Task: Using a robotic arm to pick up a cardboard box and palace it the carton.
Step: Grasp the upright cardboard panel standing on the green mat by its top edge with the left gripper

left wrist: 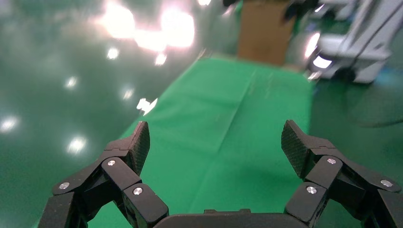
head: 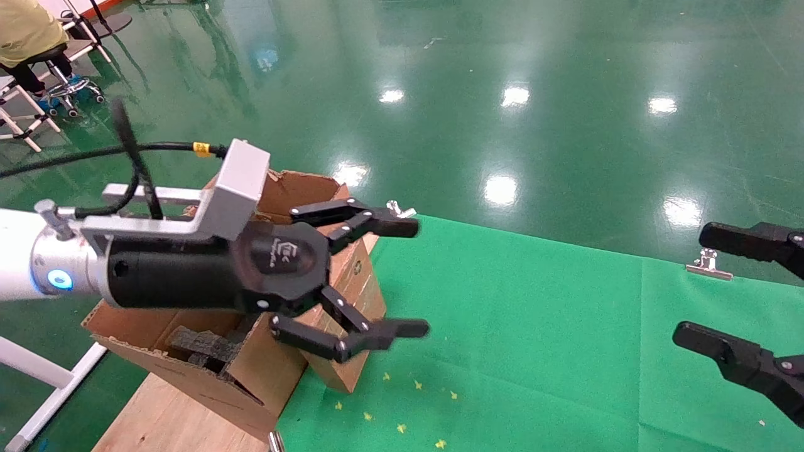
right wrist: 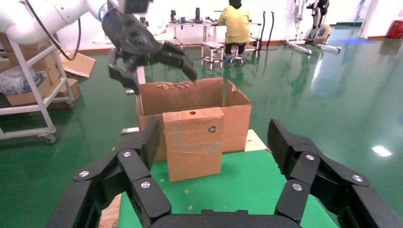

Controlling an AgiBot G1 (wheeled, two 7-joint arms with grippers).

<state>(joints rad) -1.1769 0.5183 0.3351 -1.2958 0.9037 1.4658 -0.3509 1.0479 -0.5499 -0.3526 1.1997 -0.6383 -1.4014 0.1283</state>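
Note:
The small closed cardboard box (head: 370, 290) stands upright on the green cloth (head: 534, 351), against the side of the large torn-flapped carton (head: 207, 389). Black foam blocks (head: 201, 345) lie inside the carton. My left gripper (head: 413, 277), on the white arm, is open and empty. It hovers in front of the box and carton with one finger above and one below. In the left wrist view the left gripper (left wrist: 216, 137) has only cloth between its fingers. My right gripper (head: 710, 289) is open and empty at the far right. Its wrist view (right wrist: 214, 137) shows the box (right wrist: 194, 142), the carton (right wrist: 235, 114) and the left gripper (right wrist: 157, 66).
The carton rests on a wooden board (head: 163, 420). A metal clip (head: 708, 263) sits at the cloth's far edge by the right gripper. A brown cardboard piece (left wrist: 263, 31) stands beyond the cloth's far end. A seated person (head: 31, 37) is far off at the back left.

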